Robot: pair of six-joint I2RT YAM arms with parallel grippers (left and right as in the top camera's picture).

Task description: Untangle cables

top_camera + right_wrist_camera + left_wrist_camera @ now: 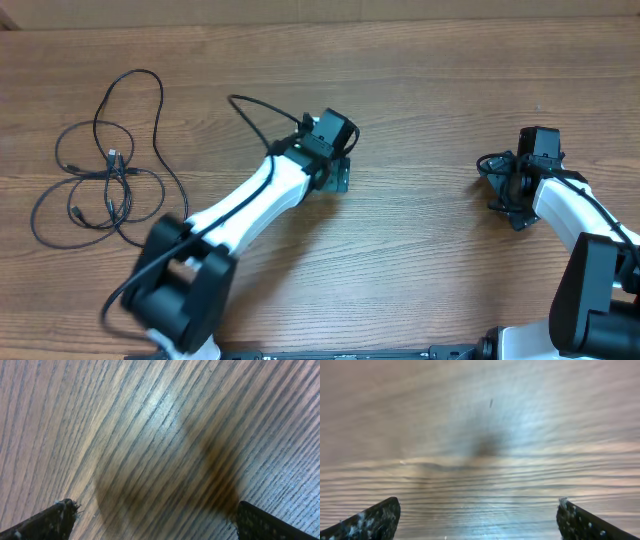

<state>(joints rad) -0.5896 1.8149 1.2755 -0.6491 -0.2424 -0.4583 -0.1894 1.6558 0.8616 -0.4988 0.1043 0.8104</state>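
The cables (pixel 105 170) lie in a loose tangle of thin black loops at the table's left side, with a silver-tipped plug (pixel 113 155) near the middle of the loops. My left gripper (pixel 338 172) hangs over bare wood at mid-table, well to the right of the cables, and is open. In the left wrist view the left gripper (pixel 477 520) has its two dark fingertips far apart with only wood grain between them. My right gripper (pixel 505 188) is at the far right, also open. The right wrist view shows the right gripper (pixel 155 520) spread wide over bare wood. No cable shows in either wrist view.
The wooden table (pixel 420 260) fills the overhead view. A thicker black cord (pixel 255 112) arcs from the left arm's wrist, and the left arm (pixel 240 210) slants up from the bottom left. The right arm (pixel 585 230) comes in from the bottom right.
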